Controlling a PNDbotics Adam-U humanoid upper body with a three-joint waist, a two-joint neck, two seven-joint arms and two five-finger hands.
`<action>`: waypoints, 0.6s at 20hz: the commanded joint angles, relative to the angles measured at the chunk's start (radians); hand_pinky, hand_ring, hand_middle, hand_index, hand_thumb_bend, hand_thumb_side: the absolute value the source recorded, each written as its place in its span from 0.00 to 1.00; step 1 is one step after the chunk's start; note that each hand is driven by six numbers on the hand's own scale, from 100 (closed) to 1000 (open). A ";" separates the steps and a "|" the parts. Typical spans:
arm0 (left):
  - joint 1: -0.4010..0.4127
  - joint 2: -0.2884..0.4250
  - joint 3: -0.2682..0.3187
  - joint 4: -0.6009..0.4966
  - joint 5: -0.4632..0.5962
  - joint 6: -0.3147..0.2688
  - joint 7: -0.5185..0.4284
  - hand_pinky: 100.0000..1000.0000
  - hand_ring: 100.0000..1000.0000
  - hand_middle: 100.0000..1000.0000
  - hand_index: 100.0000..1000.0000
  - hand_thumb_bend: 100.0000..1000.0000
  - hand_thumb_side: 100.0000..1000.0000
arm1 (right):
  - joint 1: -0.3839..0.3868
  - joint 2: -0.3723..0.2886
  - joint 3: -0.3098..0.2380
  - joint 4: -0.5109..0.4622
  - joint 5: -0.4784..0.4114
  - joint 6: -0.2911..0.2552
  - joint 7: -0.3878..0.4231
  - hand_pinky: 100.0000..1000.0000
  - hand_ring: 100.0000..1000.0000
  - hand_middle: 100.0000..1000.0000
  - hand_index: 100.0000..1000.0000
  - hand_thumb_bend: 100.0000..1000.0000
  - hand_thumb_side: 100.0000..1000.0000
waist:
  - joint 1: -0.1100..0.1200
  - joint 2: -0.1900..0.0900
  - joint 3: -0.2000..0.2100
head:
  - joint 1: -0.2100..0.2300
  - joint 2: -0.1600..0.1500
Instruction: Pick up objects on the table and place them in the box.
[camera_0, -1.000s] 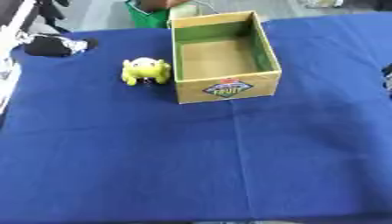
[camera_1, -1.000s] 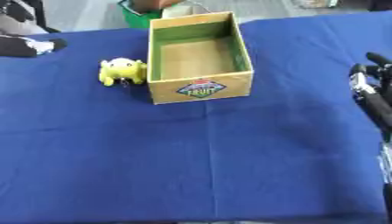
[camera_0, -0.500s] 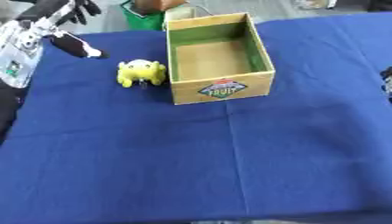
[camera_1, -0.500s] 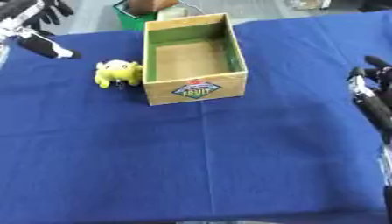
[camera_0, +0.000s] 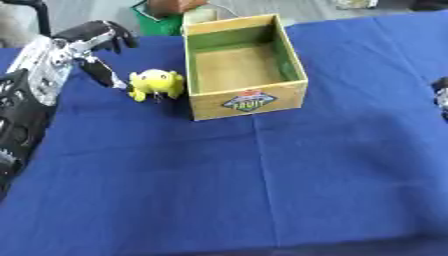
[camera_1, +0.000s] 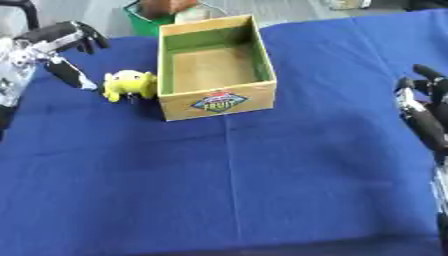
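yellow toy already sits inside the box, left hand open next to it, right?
Not inside. The left eye view shows the yellow toy on the blue cloth, just left of the box, which looks empty. The left hand is open beside the toy.

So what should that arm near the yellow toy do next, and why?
Probably ease the left hand a little further right and down, then close its fingers on the yellow toy. The hand is open just beside the toy, which is on the cloth outside the empty box.
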 joint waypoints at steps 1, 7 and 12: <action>-0.027 0.007 0.004 0.001 -0.027 -0.017 0.003 0.66 0.63 0.67 0.76 0.65 0.00 | -0.014 -0.012 -0.002 -0.008 -0.008 -0.002 0.003 0.72 0.88 0.62 0.90 0.00 0.50 | -0.003 -0.018 -0.003 | 0.005 0.004; -0.028 -0.027 0.006 0.021 -0.044 -0.008 0.094 0.65 0.60 0.64 0.75 0.61 0.00 | -0.015 -0.009 0.000 -0.009 -0.010 -0.003 0.007 0.72 0.88 0.62 0.90 0.00 0.50 | -0.003 -0.016 -0.013 | 0.009 0.001; -0.030 -0.053 0.007 0.055 -0.082 0.002 0.136 0.64 0.59 0.63 0.74 0.56 0.00 | -0.017 -0.008 0.002 -0.008 -0.011 -0.003 0.009 0.72 0.88 0.62 0.90 0.00 0.50 | -0.002 -0.013 -0.026 | 0.014 0.000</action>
